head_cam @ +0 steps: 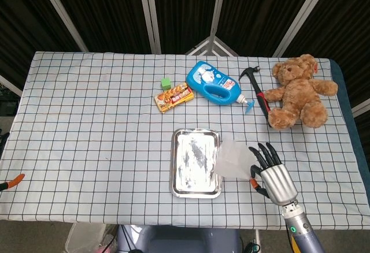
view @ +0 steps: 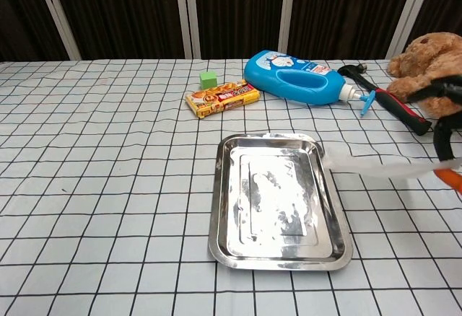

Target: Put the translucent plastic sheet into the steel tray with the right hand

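Observation:
The steel tray (head_cam: 196, 136) (view: 224, 193) lies near the table's front edge, streaked inside. My right hand (head_cam: 272, 175) (view: 444, 114) is just right of it and grips the translucent plastic sheet (head_cam: 234, 159) (view: 375, 165). The sheet hangs in the air, seen almost edge-on in the chest view, and its left edge reaches the tray's right rim. My left hand just shows at the head view's left edge.
Behind the tray lie a blue bottle (head_cam: 215, 84), a snack box (head_cam: 173, 97), a green cube (head_cam: 166, 82), a hammer (head_cam: 256, 90) and a teddy bear (head_cam: 299, 92). An orange-tipped finger of my left hand (head_cam: 11, 182) sticks in at the left edge.

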